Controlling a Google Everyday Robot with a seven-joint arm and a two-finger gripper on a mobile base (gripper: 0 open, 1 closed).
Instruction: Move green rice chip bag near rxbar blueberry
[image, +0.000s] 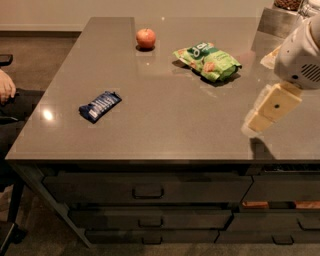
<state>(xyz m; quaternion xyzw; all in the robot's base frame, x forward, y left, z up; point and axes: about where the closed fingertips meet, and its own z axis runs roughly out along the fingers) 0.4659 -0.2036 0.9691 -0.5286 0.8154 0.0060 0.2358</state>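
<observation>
The green rice chip bag (208, 60) lies on the grey countertop (165, 115) toward the back right, puffy and light green with white lettering. The rxbar blueberry (100, 105), a small dark blue bar, lies at the left of the counter, far from the bag. My gripper (270, 108) hangs at the right edge of the view, cream-coloured below the white arm, over the counter's front right, in front of and to the right of the bag and apart from it. It holds nothing that I can see.
A red apple (145, 38) sits at the back, left of the bag. A person's hand (6, 86) rests beyond the counter's left edge. Drawers (148, 189) run under the front edge. A container (280, 19) stands at the back right corner.
</observation>
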